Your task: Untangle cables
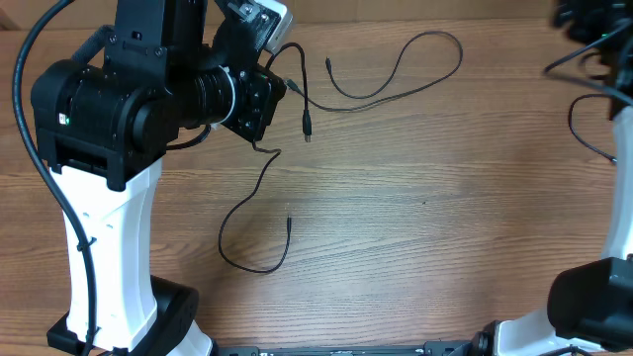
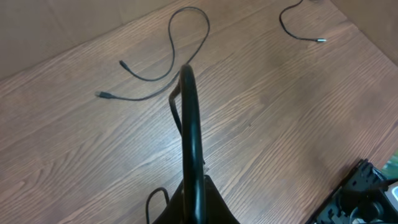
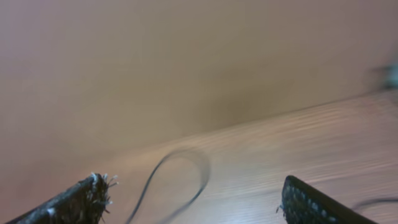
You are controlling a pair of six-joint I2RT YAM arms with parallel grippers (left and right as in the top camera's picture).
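In the left wrist view, my left gripper is shut into one thin blade. A thin black cable hangs at its tip and runs down beside the finger. In the overhead view this cable leaves from under the left wrist and loops down to a plug end. A second cable lies in a wide loop at the back and also shows in the left wrist view. My right gripper is open, and a blurred cable loop lies on the table beyond it.
The left arm fills the left side of the wooden table. The right arm's base stands at the front right, and its wrist is at the back right corner. Another thin cord with a plug lies far right.
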